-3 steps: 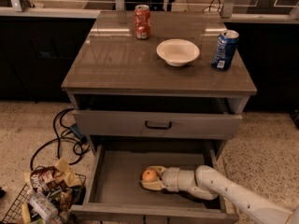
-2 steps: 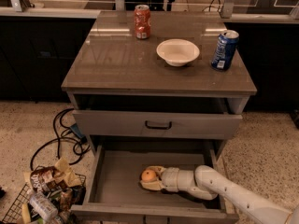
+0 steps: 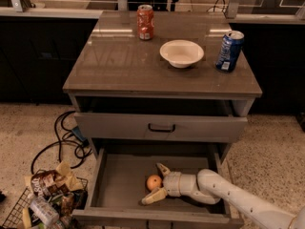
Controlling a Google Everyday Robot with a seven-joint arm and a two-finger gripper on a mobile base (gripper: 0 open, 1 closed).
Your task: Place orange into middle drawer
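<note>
The orange [image 3: 153,182] lies on the grey floor of the pulled-out middle drawer [image 3: 119,180], near its centre. My gripper [image 3: 155,182] reaches into the drawer from the right on a white arm. Its two fingers are spread wide, one behind the orange [image 3: 163,169] and one in front of it [image 3: 151,198]. The orange sits between the fingers, and I see a gap on the far side.
On the cabinet top stand a red soda can [image 3: 145,22], a white bowl [image 3: 181,53] and a blue can [image 3: 229,50]. The drawer front above [image 3: 161,127] has a black handle. A wire basket of snack bags [image 3: 45,198] and cables [image 3: 62,140] lie on the floor at left.
The gripper's fingers have opened wider around the orange, which now rests on the drawer floor. The arm has hardly moved.
</note>
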